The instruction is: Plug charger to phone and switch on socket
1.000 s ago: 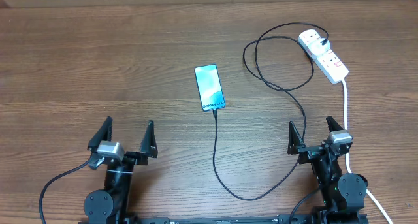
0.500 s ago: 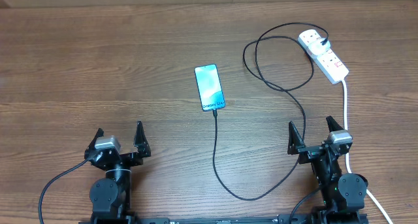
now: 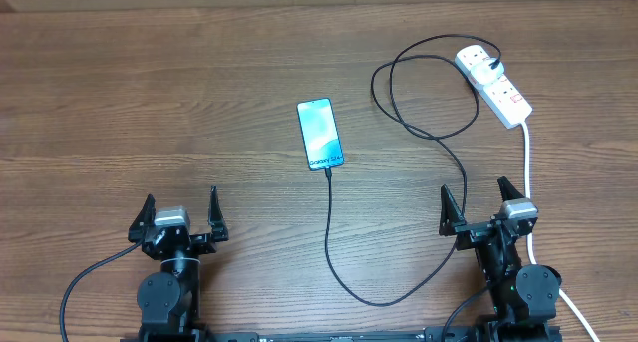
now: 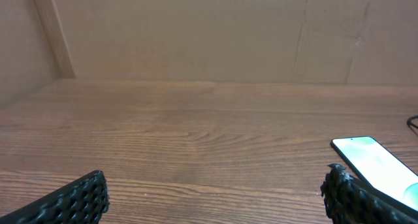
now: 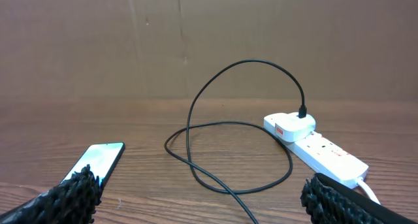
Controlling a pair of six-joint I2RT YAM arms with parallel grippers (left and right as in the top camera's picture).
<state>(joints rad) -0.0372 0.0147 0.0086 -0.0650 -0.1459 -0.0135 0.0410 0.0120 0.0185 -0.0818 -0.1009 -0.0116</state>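
The phone lies flat mid-table, teal screen up; it also shows in the left wrist view and the right wrist view. The charger cable runs from the phone's near end in a loop to a plug on the white socket strip at the back right, also seen in the right wrist view. My left gripper is open and empty near the front left. My right gripper is open and empty near the front right.
The strip's thick white cord runs down past my right arm toward the front edge. A brown cardboard wall stands behind the wooden table.
My left gripper has drawn back toward its base and turned to face straight ahead, its fingers still fully open. The right arm, phone and cable have not moved.
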